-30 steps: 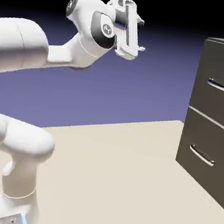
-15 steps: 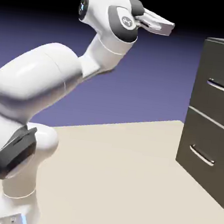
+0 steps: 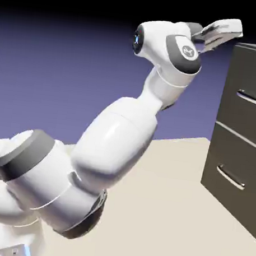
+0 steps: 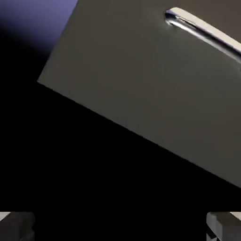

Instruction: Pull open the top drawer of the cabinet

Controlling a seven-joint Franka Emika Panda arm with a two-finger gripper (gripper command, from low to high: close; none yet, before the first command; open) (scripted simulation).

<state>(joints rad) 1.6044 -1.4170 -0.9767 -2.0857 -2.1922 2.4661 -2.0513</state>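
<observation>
A white robot arm rises from the lower left of the exterior view and stretches up and to the right, ending in a gripper (image 3: pixel 235 29) held high, near the top front corner of the cabinet (image 3: pixel 242 184) and above its handles. The cabinet is a tall, dark grey-brown box at the right edge of that view, standing on a pale table (image 3: pixel 160 202). The top drawer (image 3: pixel 239 113) is the upper of two flat fronts, shut flush, with a slim silver bar handle (image 3: pixel 253 99) running across it; the lower drawer (image 3: pixel 228 159) carries a matching bar. In the hand view the two grey fingertips sit far apart at the bottom corners, spread wide with nothing between them, and the drawer front appears tilted, its handle (image 4: pixel 204 32) off toward the upper right. The step in hand appears to be the approach to the upper handle. To do it well, the hand probably needs to come down to the height of the upper bar, level out so the fingers bracket the bar above and below, centre on the bar's middle, then close firmly before pulling straight back. Aiming at the lower bar would be the mistake to avoid.
</observation>
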